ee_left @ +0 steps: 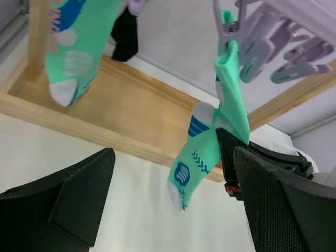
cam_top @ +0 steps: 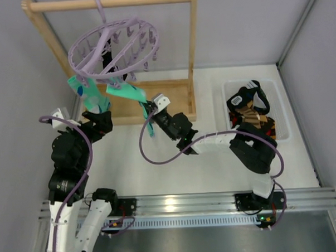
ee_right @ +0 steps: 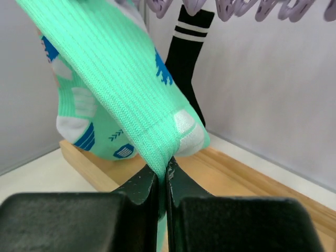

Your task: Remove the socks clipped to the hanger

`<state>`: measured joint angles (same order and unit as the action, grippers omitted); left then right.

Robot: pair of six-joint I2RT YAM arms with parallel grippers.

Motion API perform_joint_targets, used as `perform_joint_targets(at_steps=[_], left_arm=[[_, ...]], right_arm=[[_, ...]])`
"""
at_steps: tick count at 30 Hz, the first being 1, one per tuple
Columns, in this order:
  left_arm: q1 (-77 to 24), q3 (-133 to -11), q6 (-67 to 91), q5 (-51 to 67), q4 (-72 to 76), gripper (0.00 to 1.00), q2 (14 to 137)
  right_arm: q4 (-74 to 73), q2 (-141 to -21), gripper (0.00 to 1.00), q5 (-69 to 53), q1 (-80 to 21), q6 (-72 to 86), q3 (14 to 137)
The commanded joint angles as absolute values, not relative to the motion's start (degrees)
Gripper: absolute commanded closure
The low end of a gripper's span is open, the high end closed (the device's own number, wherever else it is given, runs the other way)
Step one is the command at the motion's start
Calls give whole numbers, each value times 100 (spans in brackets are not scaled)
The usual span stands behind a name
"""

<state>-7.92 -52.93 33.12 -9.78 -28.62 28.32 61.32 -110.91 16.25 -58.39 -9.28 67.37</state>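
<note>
The lilac hanger (cam_top: 114,47) hangs by its hook from the wooden rack's top bar. Two teal socks are clipped to it, and a black sock (ee_right: 186,58) with white stripes hangs behind them. One teal sock (cam_top: 127,93) is pulled taut towards my right gripper (cam_top: 149,107), which is shut on its lower part (ee_right: 121,79), the fabric pinched between the jaws (ee_right: 163,170). The other teal sock (cam_top: 91,98) hangs at the left, above my left gripper (cam_top: 98,115). That gripper (ee_left: 170,163) is open and holds nothing. The held sock (ee_left: 210,142) dangles beyond its fingers, still in a lilac clip (ee_left: 231,31).
The wooden rack (cam_top: 172,98) has a flat base board under the hanger and two upright posts. A white bin (cam_top: 225,101) at the right holds several dark and brown socks. Grey walls close in at the left, back and right.
</note>
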Motion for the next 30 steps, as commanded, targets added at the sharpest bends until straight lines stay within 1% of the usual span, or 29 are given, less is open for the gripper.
perform_joint_targets(at_steps=[1, 2, 4, 6, 11, 17, 21, 23, 26, 27, 30], left_arm=[[-809, -5677, 3366, -125, -2514, 2, 3084], [-809, -5791, 3392, 321, -2357, 2, 3207], [-809, -5906, 3489, 692, -2224, 2, 3426], [-809, -6108, 3594, 817, -2197, 2, 3585], [-809, -6459, 3796, 870, -2206, 2, 4042], [-931, -6758, 4016, 669, -2206, 2, 4587], [-1475, -7126, 3999, -199, -2206, 2, 4947], [-1906, -7303, 3973, -447, -2206, 2, 5132], [-2547, -7707, 3772, -1255, -2241, 2, 5562], [-2845, -7769, 3710, -1788, -2241, 2, 5737], [-3163, -8015, 3419, -2407, -2259, 2, 6054]], right_arm=[[6680, -10259, 100, 1399, -5862, -844, 6137], [6636, -10144, 100, 1371, -5862, -783, 6004], [6478, -9785, 100, 1248, -5854, -624, 5635], [6294, -9442, 100, 1178, -5854, -467, 5285], [5810, -8825, 100, 1038, -5854, -308, 4686], [5195, -8341, 100, 564, -5836, 191, 4404], [4966, -8297, 100, 369, -5853, 325, 4412], [4957, -8279, 100, 378, -5871, 395, 4386], [4913, -8262, 100, 483, -5906, 396, 4386], [4887, -8279, 100, 501, -5932, 387, 4394], [4799, -8314, 100, 545, -5994, 317, 4430]])
